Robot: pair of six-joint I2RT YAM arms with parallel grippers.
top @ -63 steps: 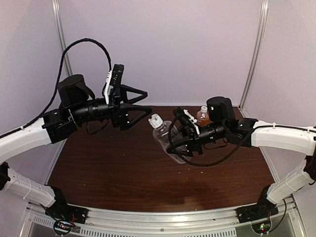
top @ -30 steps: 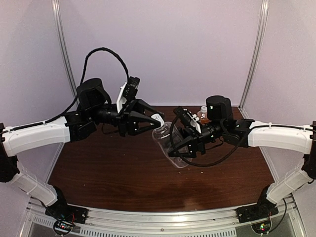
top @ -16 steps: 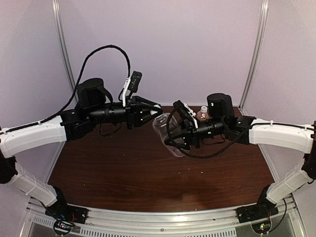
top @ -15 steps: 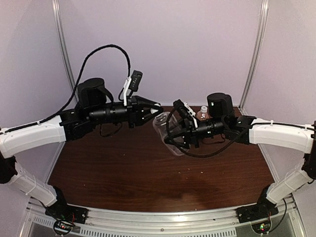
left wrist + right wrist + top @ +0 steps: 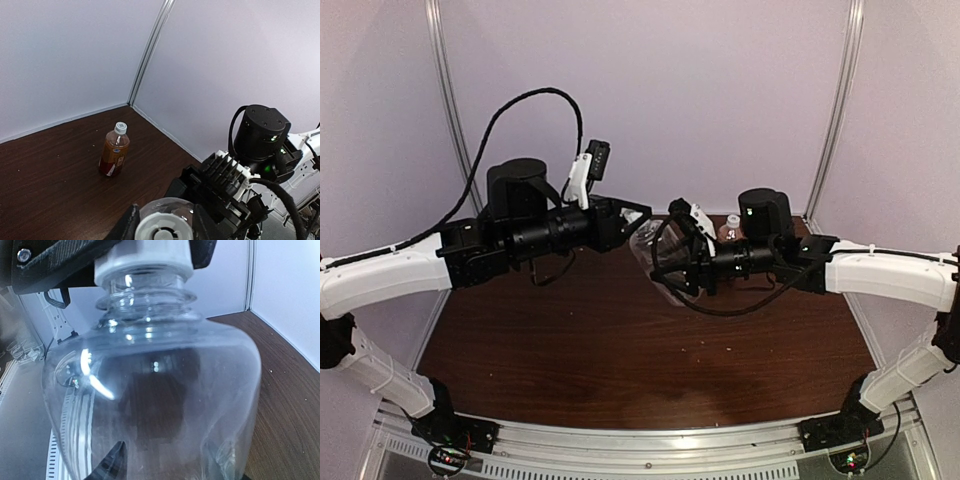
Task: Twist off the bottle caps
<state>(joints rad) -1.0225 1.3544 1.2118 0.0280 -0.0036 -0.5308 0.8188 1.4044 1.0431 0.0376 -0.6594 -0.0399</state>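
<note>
My right gripper (image 5: 672, 264) holds the clear bottle (image 5: 646, 242) in the air over the table, lying almost level with its neck pointing left. In the right wrist view the clear bottle (image 5: 150, 405) fills the frame, and the right gripper (image 5: 165, 465) is shut on its body. My left gripper (image 5: 632, 217) is shut on this bottle's white cap (image 5: 164, 232), with one dark finger (image 5: 128, 227) on each side; the cap (image 5: 145, 260) also shows at the top of the right wrist view. The amber bottle (image 5: 114, 156), with its white cap (image 5: 120, 128) on, stands upright at the back right.
The brown table (image 5: 620, 350) runs between pale walls with metal corner posts (image 5: 835, 110). The amber bottle (image 5: 729, 232) stands just behind my right wrist. A black cable (image 5: 520, 110) loops above the left arm.
My left arm came in from the left, closed its jaws on the clear bottle's cap and rolled its wrist. The right gripper tipped the bottle leftward.
</note>
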